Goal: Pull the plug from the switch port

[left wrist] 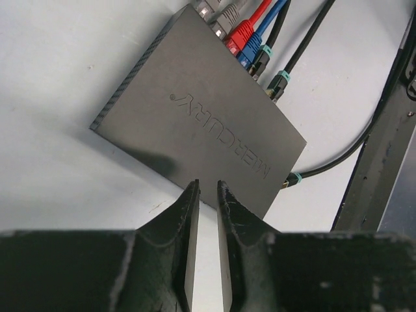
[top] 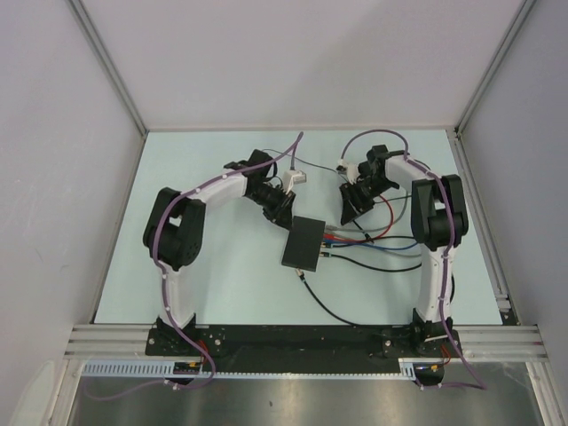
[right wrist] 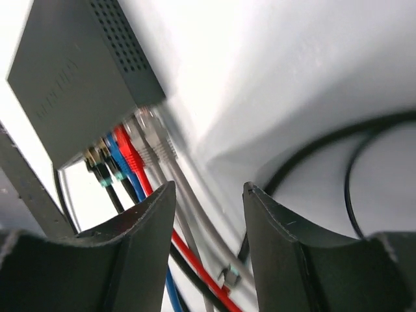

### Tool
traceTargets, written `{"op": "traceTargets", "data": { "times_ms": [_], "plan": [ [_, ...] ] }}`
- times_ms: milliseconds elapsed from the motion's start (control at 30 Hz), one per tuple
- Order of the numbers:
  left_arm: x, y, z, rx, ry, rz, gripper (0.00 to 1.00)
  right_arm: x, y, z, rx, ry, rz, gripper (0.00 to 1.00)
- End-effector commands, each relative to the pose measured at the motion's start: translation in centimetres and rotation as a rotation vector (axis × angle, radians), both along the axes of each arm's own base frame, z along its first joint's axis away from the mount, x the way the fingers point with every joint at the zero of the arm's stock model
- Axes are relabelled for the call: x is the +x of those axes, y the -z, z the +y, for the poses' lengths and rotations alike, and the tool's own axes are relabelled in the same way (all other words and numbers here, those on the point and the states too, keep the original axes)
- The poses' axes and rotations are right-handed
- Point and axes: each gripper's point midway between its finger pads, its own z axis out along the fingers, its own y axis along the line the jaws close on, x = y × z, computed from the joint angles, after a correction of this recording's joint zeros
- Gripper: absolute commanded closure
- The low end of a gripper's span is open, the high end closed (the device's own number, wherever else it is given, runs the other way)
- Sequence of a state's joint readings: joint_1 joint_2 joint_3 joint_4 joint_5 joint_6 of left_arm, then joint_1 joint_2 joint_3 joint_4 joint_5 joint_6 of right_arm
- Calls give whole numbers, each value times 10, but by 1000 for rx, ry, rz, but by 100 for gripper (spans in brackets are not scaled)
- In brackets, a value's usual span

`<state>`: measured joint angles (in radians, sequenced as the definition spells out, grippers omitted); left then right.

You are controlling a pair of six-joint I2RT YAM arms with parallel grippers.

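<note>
Switch point(top: 303, 242) lies flat on the surface point(top: 222, 284) between my two arms, logo side up. Plugs sit packed in a row on the edge facing my right arm: grey plugs point(right wrist: 153, 144), red plug point(right wrist: 127, 146), blue plug point(right wrist: 116, 155), then black plugs point(right wrist: 97, 168) with teal boots. The switch port is one socket in that row; can't tell which. One more black lead point(left wrist: 292, 179) enters another edge near the corner.

Left jaws: narrow slit, nothing between them, at the switch's cable-free end. Right jaws: moderately wide, empty, aimed at the plug row. Cables show through the gap, with no contact that I can see. The right wrist view is blurry.

My read: this is the approach, no plug gripped yet.

Doing it well:
- Left jaws should press down on the switch body and pin it. The box looks light and would likely slide with the cable.
- Right jaws should line up with the cable run and close on the plug's hard body, not the soft cord.
- The row is tight, so I keep the opening barely wider than one plug, or I catch a neighbour.
- These plugs probably have a latch tab. I squeeze it first, then pull straight out along the socket axis without twisting.
</note>
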<state>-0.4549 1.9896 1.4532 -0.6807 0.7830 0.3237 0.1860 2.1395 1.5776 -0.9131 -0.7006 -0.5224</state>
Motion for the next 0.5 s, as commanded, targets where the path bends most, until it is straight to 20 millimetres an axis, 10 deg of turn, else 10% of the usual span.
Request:
{"op": "traceTargets", "data": {
  "times_ms": [0,467],
  "plan": [
    [-6,0,-14,-41,60,17,80,-2,-9,21,105,-20,64,49],
    [-9,48,-18,89,30,61,86,-21,20,45,102,-72,199,60]
  ]
}}
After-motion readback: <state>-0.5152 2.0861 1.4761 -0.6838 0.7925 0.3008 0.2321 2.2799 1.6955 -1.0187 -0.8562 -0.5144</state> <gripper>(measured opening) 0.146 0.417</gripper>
